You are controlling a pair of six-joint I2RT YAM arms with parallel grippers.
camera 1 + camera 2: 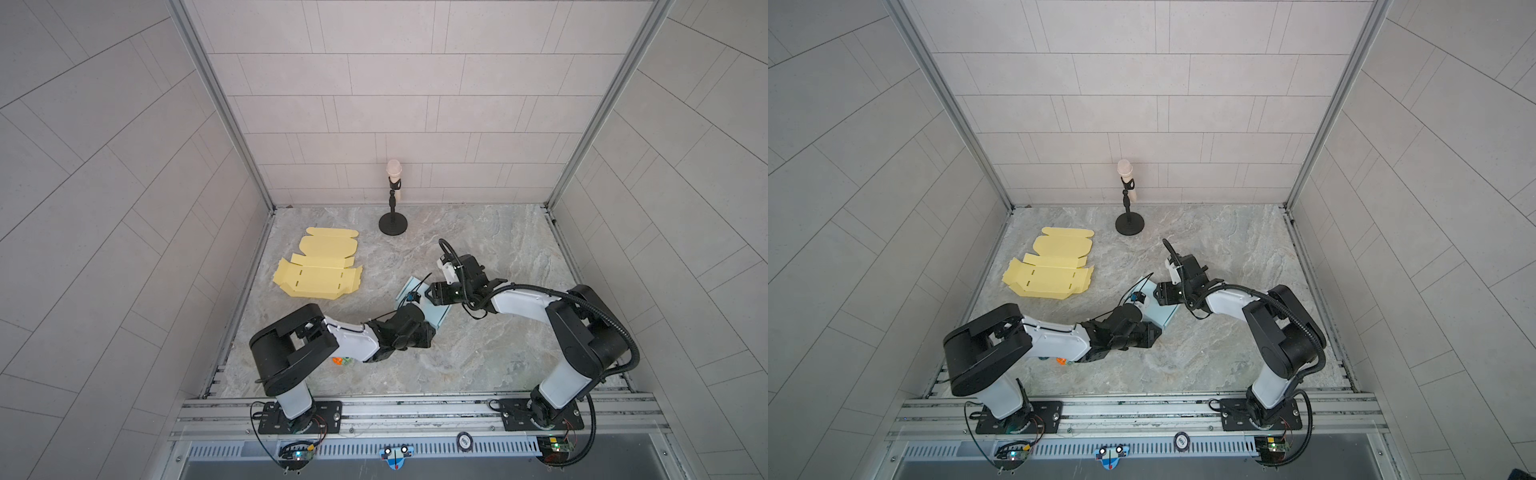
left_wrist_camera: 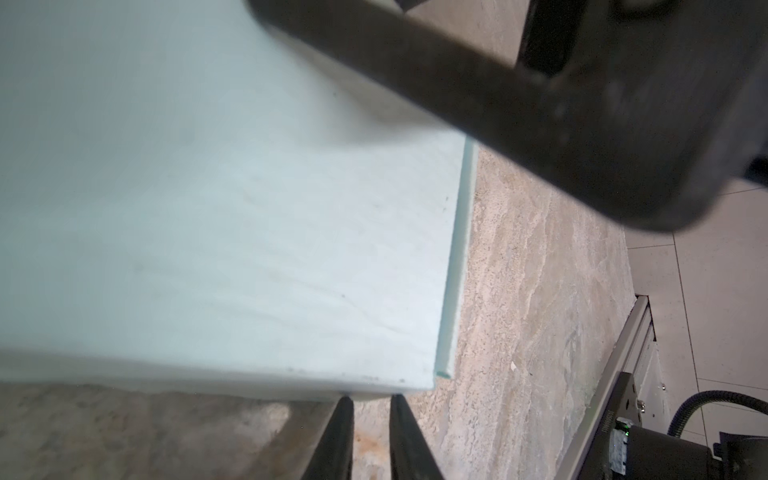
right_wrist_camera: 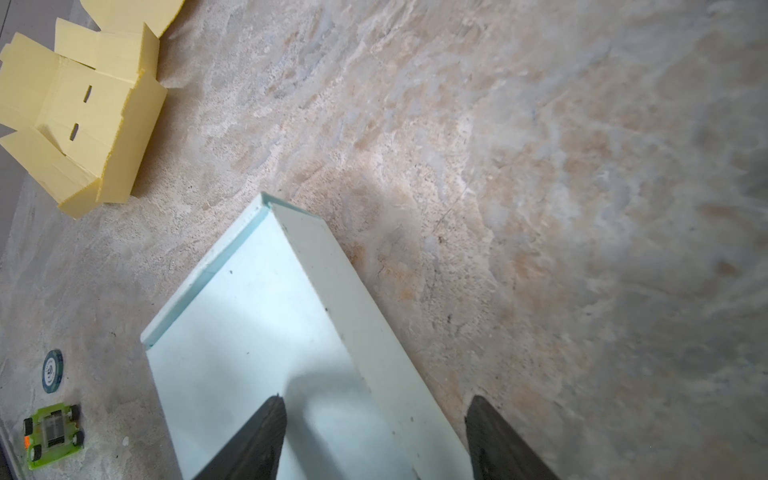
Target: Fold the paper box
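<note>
The pale blue paper box (image 1: pixel 437 318) (image 1: pixel 1163 314) lies mid-table between my two arms, half formed. In the right wrist view one long wall (image 3: pixel 353 311) of the box (image 3: pixel 249 332) stands up. My right gripper (image 3: pixel 376 399) (image 1: pixel 430 295) is open and straddles that wall, one finger over the box floor and one over the table. My left gripper (image 2: pixel 371 399) (image 1: pixel 432 330) is open by a narrow gap. Its tips rest against the near edge of the box (image 2: pixel 208 208), with only table showing between them. A right gripper finger (image 2: pixel 498 104) crosses the left wrist view as a dark bar.
A partly folded yellow box lies at the back left. A microphone on a black stand (image 1: pixel 392 199) (image 1: pixel 1129 199) stands by the back wall. A small green toy car (image 3: pixel 52 432) and a blue round token (image 3: pixel 52 371) sit under the left arm.
</note>
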